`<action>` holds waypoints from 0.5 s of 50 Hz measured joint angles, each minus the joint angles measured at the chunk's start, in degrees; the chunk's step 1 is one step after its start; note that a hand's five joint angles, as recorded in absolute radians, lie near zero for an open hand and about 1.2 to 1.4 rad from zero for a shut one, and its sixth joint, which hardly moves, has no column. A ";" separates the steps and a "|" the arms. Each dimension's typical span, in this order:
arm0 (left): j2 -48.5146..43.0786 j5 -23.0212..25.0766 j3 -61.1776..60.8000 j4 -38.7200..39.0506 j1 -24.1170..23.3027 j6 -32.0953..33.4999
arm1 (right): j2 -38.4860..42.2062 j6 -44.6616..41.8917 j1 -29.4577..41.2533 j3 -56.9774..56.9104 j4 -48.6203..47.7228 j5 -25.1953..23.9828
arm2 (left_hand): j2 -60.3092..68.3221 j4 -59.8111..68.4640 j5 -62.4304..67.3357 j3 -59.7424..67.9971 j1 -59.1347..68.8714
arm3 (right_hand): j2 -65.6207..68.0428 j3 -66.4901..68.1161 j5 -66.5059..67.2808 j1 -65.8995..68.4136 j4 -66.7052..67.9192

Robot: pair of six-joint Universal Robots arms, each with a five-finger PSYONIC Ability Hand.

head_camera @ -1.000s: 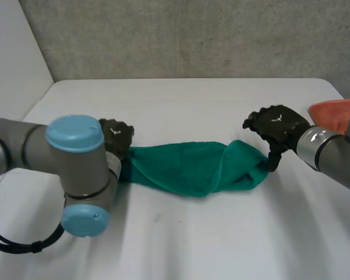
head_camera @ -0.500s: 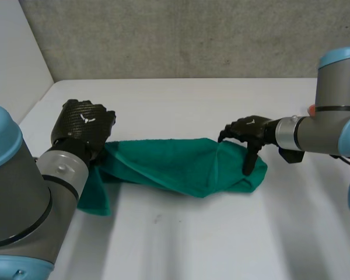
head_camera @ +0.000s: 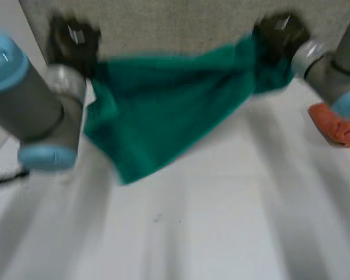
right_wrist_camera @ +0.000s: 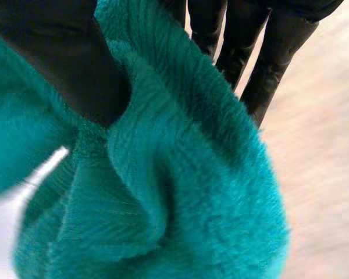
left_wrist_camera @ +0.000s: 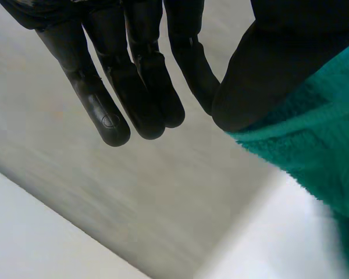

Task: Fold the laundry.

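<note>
Green fuzzy towel (head_camera: 163, 105) hangs sagging, ends pinched by L hand (left_wrist_camera: 142, 81) & R hand (right_wrist_camera: 58, 58).

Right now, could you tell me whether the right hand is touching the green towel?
Touching. In the right wrist view the right hand presses its thumb into the green towel, which bunches around it.

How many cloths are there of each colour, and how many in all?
Green cloth: 1
Orange cloth: 1
Total: 2
</note>
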 measured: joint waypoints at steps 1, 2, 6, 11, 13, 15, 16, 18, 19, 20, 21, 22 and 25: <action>-0.80 0.94 3.88 2.90 0.66 0.96 | -1.58 1.82 0.08 0.34 -4.03 2.13 | 0.00 0.00 0.00 0.00 0.00 | 0.00 0.00 0.00 0.00 0.00; -1.21 1.66 6.34 5.01 1.01 1.46 | -3.56 3.93 0.15 1.25 -8.54 4.51 | 0.00 0.00 0.00 0.00 0.00 | 0.00 0.00 0.00 0.00 0.00; -1.88 4.18 12.21 11.93 1.67 2.22 | -9.61 8.80 0.25 7.03 -18.51 9.03 | 0.00 0.00 1.42 0.00 0.09 | 0.00 0.54 1.21 0.35 0.15; -1.76 5.70 10.71 14.94 1.52 1.54 | -15.54 10.51 0.29 17.64 -23.11 8.91 | 0.00 0.00 1.42 0.00 0.09 | 0.00 0.60 1.36 0.35 0.16; -1.57 6.15 5.97 15.17 1.47 0.58 | -18.23 10.03 0.31 25.62 -23.54 7.10 | 0.00 0.00 1.42 0.00 0.09 | 0.00 0.60 1.36 0.35 0.16; -1.55 6.25 3.67 15.11 1.49 0.16 | -18.97 9.60 0.32 28.88 -23.51 6.29 | 0.00 0.00 1.42 0.00 0.09 | 0.00 0.60 1.36 0.35 0.16; -1.62 6.34 -0.40 14.95 1.55 -0.55 | -19.89 8.77 0.36 34.02 -23.40 5.09 | 0.00 0.01 1.42 0.00 0.09 | 0.00 0.60 1.36 0.35 0.16; -1.75 6.34 -5.18 14.72 1.62 -1.32 | -20.63 7.34 0.40 40.33 -23.27 3.88 | 0.00 0.01 1.42 0.00 0.09 | 0.24 0.60 1.36 0.36 0.16; -1.78 6.33 -5.83 14.69 1.63 -1.41 | -20.68 7.13 0.41 41.14 -23.25 3.76 | 0.00 0.01 1.42 0.00 0.09 | 0.24 0.60 1.36 0.36 0.16; -1.94 6.31 -8.11 14.60 1.65 -1.75 | -20.85 6.32 0.42 43.98 -23.21 3.39 | 0.00 0.01 1.42 0.00 0.09 | 0.25 0.60 1.36 0.36 0.16; -2.23 6.26 -10.64 14.51 1.62 -2.08 | -20.99 5.42 0.43 46.66 -23.21 3.09 | 0.00 0.01 1.42 0.00 0.09 | 0.25 0.60 1.36 0.36 0.16; -2.71 6.21 -12.99 14.39 1.54 -2.36 | -21.07 4.11 0.45 49.97 -23.21 2.77 | -0.49 -0.22 1.27 -0.22 -0.15 | 0.25 0.60 1.36 0.36 0.16; -4.15 6.13 -17.24 14.26 1.16 -2.77 | -21.11 1.41 0.54 54.78 -23.23 2.40 | -7.21 -6.49 -4.01 -6.26 -5.30 | 0.25 0.60 1.36 0.36 0.16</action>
